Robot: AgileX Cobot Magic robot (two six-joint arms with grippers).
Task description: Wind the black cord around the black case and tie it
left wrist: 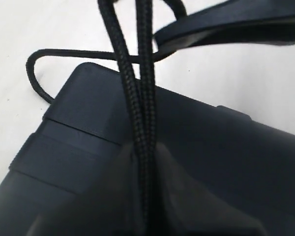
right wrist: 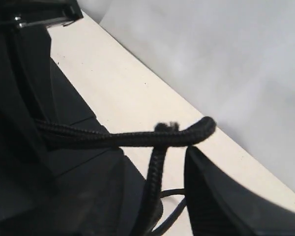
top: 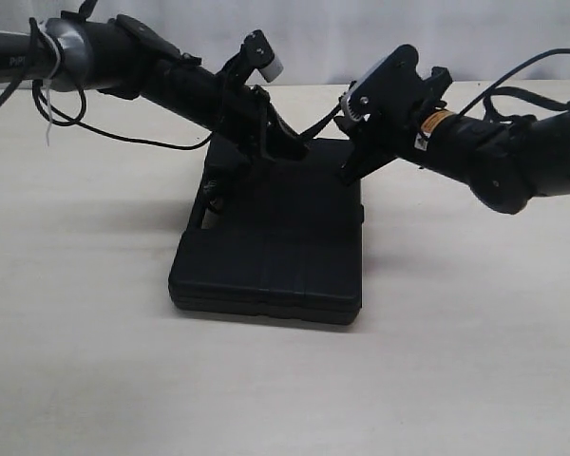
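Left tool [left wrist: 143, 160] clamped on thin black braided cord [left wrist: 129, 88] above flat rectangular black plastic case [top: 275, 256]; right tool [top: 353, 163] above case too, parted, cord end loose between; case flat on tabletop [top: 456, 342].

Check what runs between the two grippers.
A stretch of the black cord, from left gripper to right gripper; the exterior view shows it.

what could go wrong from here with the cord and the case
1. The left claw pinches two strands of the black cord right at its tips. A firm pull might slip one strand free and slacken the wrap on the black case.
2. The cord's loose end only lies across the open right claw, unheld, so it may fall away before it is gripped.
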